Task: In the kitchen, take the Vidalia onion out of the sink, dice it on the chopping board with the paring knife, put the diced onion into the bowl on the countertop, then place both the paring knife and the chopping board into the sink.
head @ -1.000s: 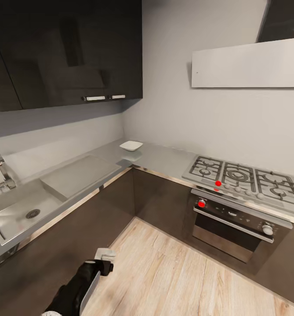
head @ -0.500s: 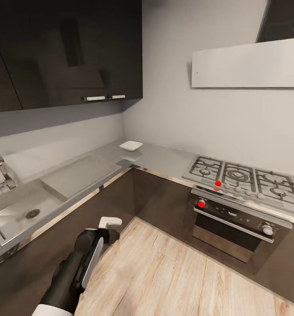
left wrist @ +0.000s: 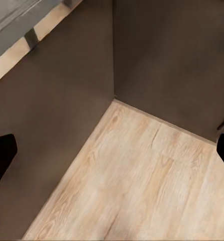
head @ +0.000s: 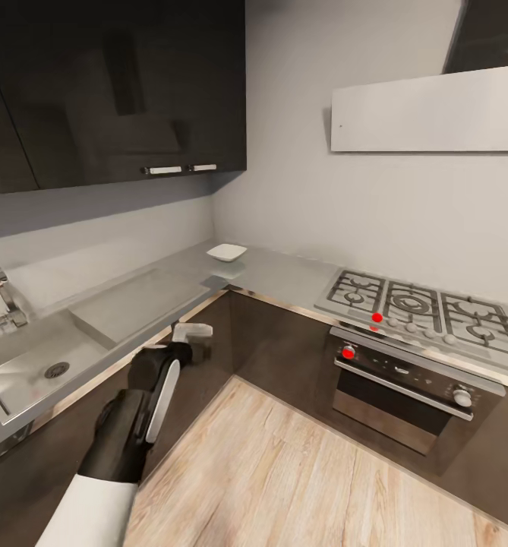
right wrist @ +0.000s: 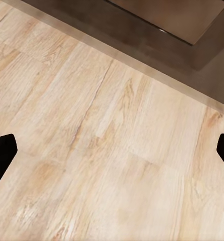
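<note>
While the left gripper (head: 193, 334) hangs with jaws spread by the countertop (head: 284, 272) edge, the sink (head: 26, 372) shows bare steel. Far in the corner, the white bowl (head: 226, 252) looks empty. Right jaws parted over floor (right wrist: 112, 150).

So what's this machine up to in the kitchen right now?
The robot stands in a kitchen corner, holding nothing. Its left hand is raised in front of the dark cabinets, just below the countertop edge beside the sink. The left wrist view shows its fingers spread wide with only floor and cabinets between them; the right hand is also open, pointing at the wooden floor. A white bowl sits in the counter's corner, and a stove is to the right.
</note>
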You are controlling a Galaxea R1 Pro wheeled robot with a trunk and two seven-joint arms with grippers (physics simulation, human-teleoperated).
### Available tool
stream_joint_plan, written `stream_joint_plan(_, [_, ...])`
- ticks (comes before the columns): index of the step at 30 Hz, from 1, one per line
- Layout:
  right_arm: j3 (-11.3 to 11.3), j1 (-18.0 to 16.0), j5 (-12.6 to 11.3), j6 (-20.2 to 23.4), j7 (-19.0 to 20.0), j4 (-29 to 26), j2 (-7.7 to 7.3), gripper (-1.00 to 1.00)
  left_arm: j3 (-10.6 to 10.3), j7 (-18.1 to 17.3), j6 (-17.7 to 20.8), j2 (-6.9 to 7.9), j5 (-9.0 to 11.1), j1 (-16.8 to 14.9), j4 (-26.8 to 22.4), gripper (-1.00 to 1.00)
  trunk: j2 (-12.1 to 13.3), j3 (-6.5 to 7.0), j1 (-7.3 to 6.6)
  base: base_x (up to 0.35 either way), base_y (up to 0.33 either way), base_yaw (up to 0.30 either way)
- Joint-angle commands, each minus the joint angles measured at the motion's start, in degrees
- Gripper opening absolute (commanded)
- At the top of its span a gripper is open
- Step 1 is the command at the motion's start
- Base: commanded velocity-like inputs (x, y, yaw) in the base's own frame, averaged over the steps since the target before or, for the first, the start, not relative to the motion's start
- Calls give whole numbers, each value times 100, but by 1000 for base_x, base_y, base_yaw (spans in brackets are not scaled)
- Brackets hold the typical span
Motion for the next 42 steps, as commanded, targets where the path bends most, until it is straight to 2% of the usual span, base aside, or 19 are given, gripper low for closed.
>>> stream_joint_plan(1, [-36,-7,61,-27,-16,8,1,100,-5,23,31,-3,3,-111,1,100,-10,-11,2,0,0,0])
stream_joint_plan(6, [-39,-9,61,-27,-16,8,-4,100,-5,32,58,-36,3,-936,216,100,-10,-11,2,0,0,0])
stream_joint_plan(10, [-40,-6,61,-27,-16,8,-5,100,0,49,58,-51,6,-1748,883,100,-10,-11,2,0,0,0])
stream_joint_plan(15, [-40,-8,61,-27,-16,8,-5,100,3,85,43,-60,20,-3044,2071,100,-10,-11,2,0,0,0])
stream_joint_plan(17, [-44,-9,61,-22,-16,8,-5,100,4,165,31,-60,25,-3664,2773,100,-10,-11,2,0,0,0])
stream_joint_plan(18, [-42,-8,61,-20,-16,8,-5,100,5,285,18,-58,30,-4059,3285,100,-10,-11,2,0,0,0])
stream_joint_plan(19, [-41,-7,61,-16,-16,8,-5,100,8,367,9,-58,40,-4244,3545,100,-10,-11,2,0,0,0])
stream_joint_plan(21, [-39,-7,61,-13,-16,8,-5,100,10,455,1,-57,67,-4411,3785,100,-10,-11,2,0,0,0])
stream_joint_plan(23, [-34,-8,61,-20,-16,20,-5,100,18,517,-4,-54,184,-4529,3975,100,-10,-11,2,0,0,0])
stream_joint_plan(26, [-32,-9,61,-31,-16,25,-2,100,30,513,-7,-23,471,-4579,3920,100,-10,-11,2,0,0,0])
stream_joint_plan(28, [-32,-9,61,-33,-16,25,1,100,27,511,-4,-4,517,-4587,3676,100,-10,-11,2,0,0,0])
stream_joint_plan(29, [-33,-9,61,-36,-14,25,1,100,11,516,1,38,540,-4591,3370,100,-10,-11,2,0,0,0])
stream_joint_plan(32, [-38,-8,61,-80,3,25,-9,100,-7,526,8,84,553,-4591,3041,100,-10,-11,2,0,0,0])
stream_joint_plan(38, [-52,-6,57,-113,-2,68,-20,100,-13,529,18,113,561,-4582,2978,100,-10,-11,2,16,0,0])
stream_joint_plan(42, [-50,-6,60,-82,-59,798,-32,100,-14,529,21,118,577,-4579,2981,100,-10,-11,2,194,0,0])
